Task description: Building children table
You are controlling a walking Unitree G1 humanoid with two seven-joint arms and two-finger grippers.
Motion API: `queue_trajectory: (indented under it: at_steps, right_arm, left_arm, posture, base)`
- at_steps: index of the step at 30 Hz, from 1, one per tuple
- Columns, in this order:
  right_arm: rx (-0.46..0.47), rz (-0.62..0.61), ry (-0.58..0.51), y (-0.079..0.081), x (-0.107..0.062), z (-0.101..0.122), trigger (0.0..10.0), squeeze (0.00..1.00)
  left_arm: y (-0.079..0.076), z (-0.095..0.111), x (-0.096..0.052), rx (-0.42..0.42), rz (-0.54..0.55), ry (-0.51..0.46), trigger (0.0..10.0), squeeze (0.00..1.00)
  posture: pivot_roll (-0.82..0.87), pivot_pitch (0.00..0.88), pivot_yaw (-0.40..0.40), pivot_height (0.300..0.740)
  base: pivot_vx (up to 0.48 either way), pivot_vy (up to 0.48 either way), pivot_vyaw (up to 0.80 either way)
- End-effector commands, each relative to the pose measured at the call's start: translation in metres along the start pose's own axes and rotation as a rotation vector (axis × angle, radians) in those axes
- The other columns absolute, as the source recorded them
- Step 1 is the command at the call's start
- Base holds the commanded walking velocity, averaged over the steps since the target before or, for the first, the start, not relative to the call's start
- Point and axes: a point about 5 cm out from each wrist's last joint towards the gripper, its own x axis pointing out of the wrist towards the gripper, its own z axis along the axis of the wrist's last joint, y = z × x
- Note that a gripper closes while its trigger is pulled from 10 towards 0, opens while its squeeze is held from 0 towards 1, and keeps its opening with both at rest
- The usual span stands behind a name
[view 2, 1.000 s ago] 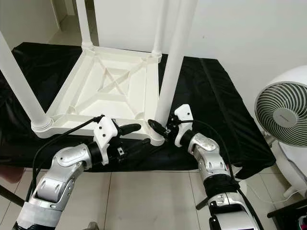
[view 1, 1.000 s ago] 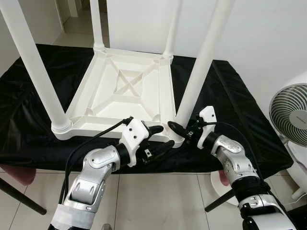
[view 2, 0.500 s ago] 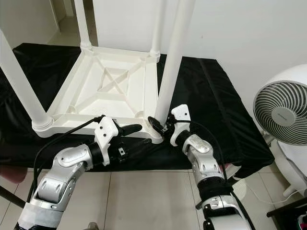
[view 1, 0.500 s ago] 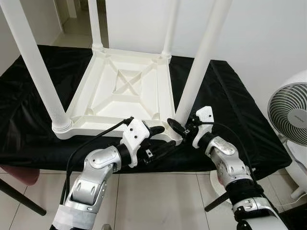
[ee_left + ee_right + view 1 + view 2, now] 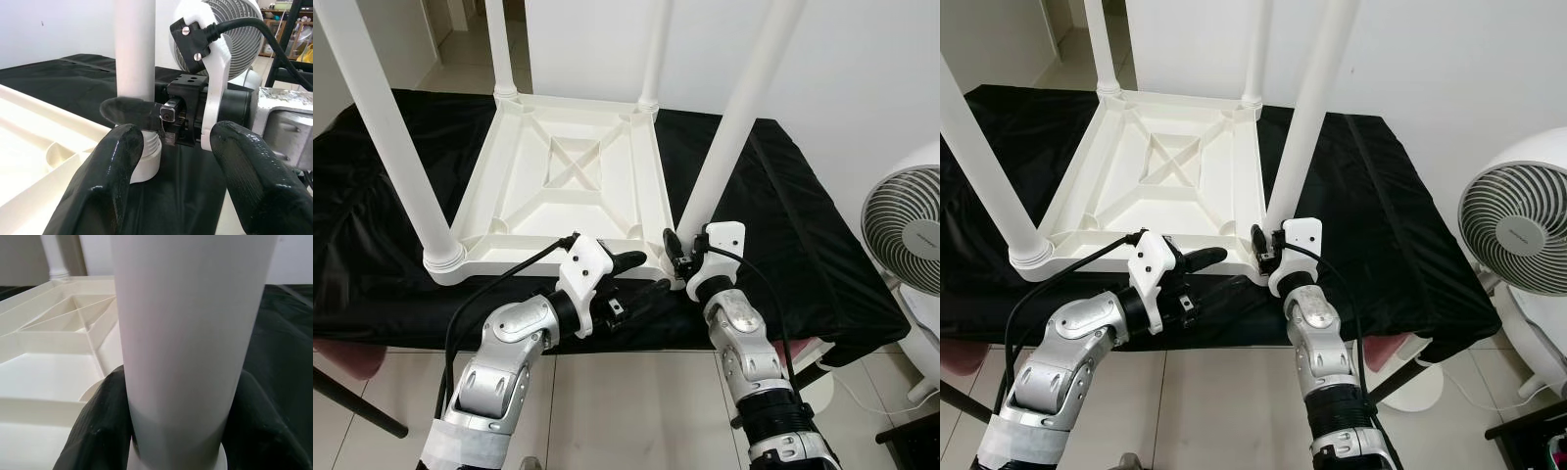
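The white children's table lies upside down on a black cloth, its legs pointing up. My right gripper is shut on the near-right leg just above its threaded base. In the right wrist view its black fingers press on both sides of that leg. My left gripper hovers open at the table's front edge, just left of that corner and holding nothing. The left wrist view looks between its open fingers at the leg base and the right gripper.
The near-left leg and two far legs stand tall around the frame. A white floor fan stands to the right of the cloth-covered surface. Tiled floor lies below the front edge.
My right forearm has swung leftward so it now comes up from below the corner, and its fingers have settled tighter around the leg base. The left gripper has barely moved.
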Motion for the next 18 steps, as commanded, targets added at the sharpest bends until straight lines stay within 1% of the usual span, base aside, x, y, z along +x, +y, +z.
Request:
queue_trajectory:
  at_steps: [1, 3, 9, 10, 14, 15, 18]
  right_arm:
    - [-0.009, -0.146, 0.027, -0.012, -0.008, -0.008, 0.0, 0.00]
    - [-0.022, -0.214, 0.003, -0.011, -0.012, -0.004, 0.0, 0.00]
    - [-0.019, -0.196, -0.002, -0.008, -0.013, -0.003, 0.0, 0.00]
    - [-0.008, -0.153, -0.029, -0.006, -0.010, 0.002, 10.0, 0.00]
    - [-0.003, -0.115, -0.054, -0.005, -0.008, 0.006, 10.0, 0.00]
    - [0.003, -0.085, -0.058, -0.007, -0.007, 0.007, 10.0, 1.00]
    - [-0.002, -0.069, -0.062, -0.010, -0.006, 0.009, 10.0, 1.00]
  left_arm:
    - [0.005, -0.002, 0.002, -0.014, 0.111, 0.007, 10.0, 0.00]
    - [0.004, -0.002, 0.004, -0.017, 0.107, 0.003, 10.0, 0.00]
    - [0.005, -0.002, 0.005, -0.019, 0.107, 0.003, 10.0, 0.00]
    - [0.006, -0.002, 0.004, -0.015, 0.112, 0.003, 10.0, 0.00]
    - [0.006, -0.001, 0.005, -0.012, 0.114, 0.005, 10.0, 0.00]
    - [0.007, -0.001, 0.004, -0.015, 0.116, 0.002, 10.0, 0.00]
    - [0.007, -0.001, 0.004, -0.017, 0.118, 0.002, 10.0, 0.00]
  posture:
    - [0.10, 0.062, -0.057, 0.740]
    - [0.09, 0.056, -0.056, 0.740]
    - [0.10, 0.054, -0.057, 0.740]
    - [0.09, 0.050, -0.058, 0.740]
    - [0.10, 0.049, -0.061, 0.740]
    - [0.09, 0.050, -0.063, 0.740]
    - [0.10, 0.047, -0.066, 0.740]
  base:
    - [0.000, 0.000, 0.00]
    - [0.000, 0.000, 0.00]
    - [0.000, 0.000, 0.00]
    - [0.000, 0.000, 0.00]
    - [0.000, 0.000, 0.00]
    - [0.000, 0.000, 0.00]
    - [0.000, 0.000, 0.00]
